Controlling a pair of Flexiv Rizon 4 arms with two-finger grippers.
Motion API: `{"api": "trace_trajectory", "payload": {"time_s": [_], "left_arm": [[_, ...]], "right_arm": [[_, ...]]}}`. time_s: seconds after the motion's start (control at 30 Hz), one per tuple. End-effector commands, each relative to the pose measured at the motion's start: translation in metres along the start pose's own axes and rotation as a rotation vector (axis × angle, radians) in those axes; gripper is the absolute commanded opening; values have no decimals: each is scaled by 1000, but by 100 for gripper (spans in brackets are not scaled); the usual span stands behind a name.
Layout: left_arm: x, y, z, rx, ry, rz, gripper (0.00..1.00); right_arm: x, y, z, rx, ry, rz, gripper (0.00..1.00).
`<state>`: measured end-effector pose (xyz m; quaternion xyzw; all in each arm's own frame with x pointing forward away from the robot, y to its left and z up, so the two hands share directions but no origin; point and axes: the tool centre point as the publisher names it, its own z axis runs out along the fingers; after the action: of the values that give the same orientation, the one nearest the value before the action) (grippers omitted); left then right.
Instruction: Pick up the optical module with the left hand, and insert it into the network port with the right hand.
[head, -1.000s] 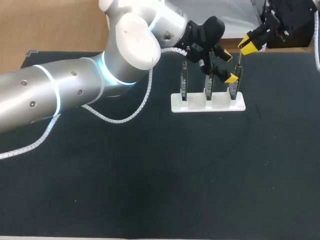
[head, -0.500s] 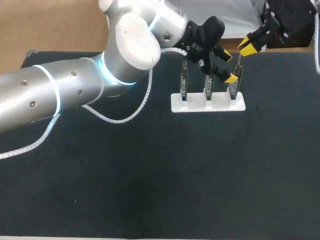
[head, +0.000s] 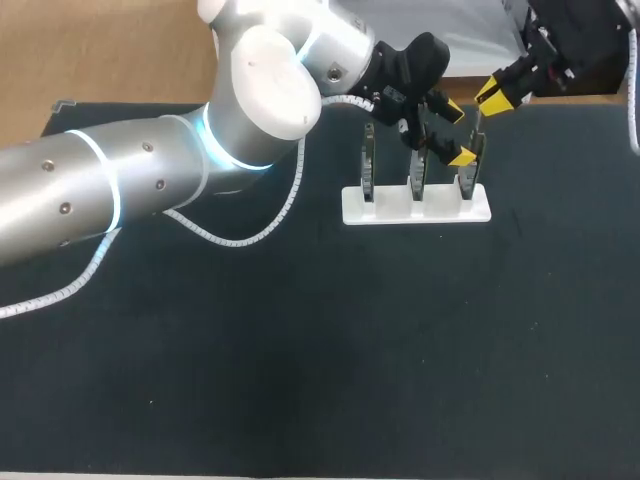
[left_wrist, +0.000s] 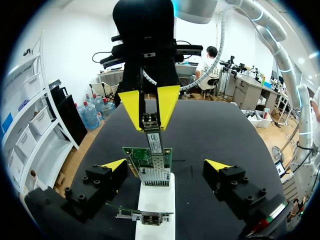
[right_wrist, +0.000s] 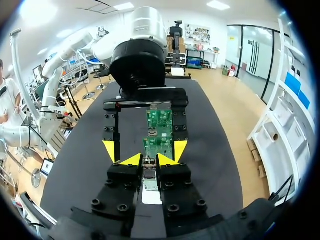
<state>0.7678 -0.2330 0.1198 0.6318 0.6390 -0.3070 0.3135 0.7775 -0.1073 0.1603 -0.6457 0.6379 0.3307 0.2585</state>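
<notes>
Yellow-tipped right tool (head: 492, 96): scarcely any shift

Head view high behind; wrist views close, opposed, sharing rack (head: 415, 207)

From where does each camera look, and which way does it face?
Head view: above and behind the robot, looking down on the table; left arm, left pincer and right pincer show, at the white stand.
Left wrist view: on the left wrist, looking past its open pincer at the card and the right pincer.
Right wrist view: on the right wrist, its pincer shut on the optical module, facing the left arm.
Wrist views share the card, from opposite sides.
</notes>
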Motion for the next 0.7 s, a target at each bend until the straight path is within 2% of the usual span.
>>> {"api": "trace_trajectory", "payload": {"time_s": [0.03, 0.33, 0.37, 0.4, 0.43, 0.6, 0.7], "left_arm": [[-2, 2, 1, 4, 6, -2, 100], [-2, 2, 1, 4, 6, -2, 100], [-2, 2, 1, 4, 6, -2, 100], [-2, 2, 1, 4, 6, -2, 100], [-2, 2, 1, 4, 6, -2, 100], [-2, 2, 1, 4, 6, -2, 100], [-2, 2, 1, 4, 6, -2, 100]], "right_arm": [[3, 3, 3, 5, 1, 4, 0], [4, 4, 4, 9, -4, 13, 0], [4, 4, 4, 9, -9, 15, 9], [3, 4, 4, 10, -10, 15, 47], [3, 4, 4, 10, -12, 16, 100], [-4, 6, -2, 9, -39, 16, 100], [-14, 7, -10, 10, -84, 7, 100]]}}
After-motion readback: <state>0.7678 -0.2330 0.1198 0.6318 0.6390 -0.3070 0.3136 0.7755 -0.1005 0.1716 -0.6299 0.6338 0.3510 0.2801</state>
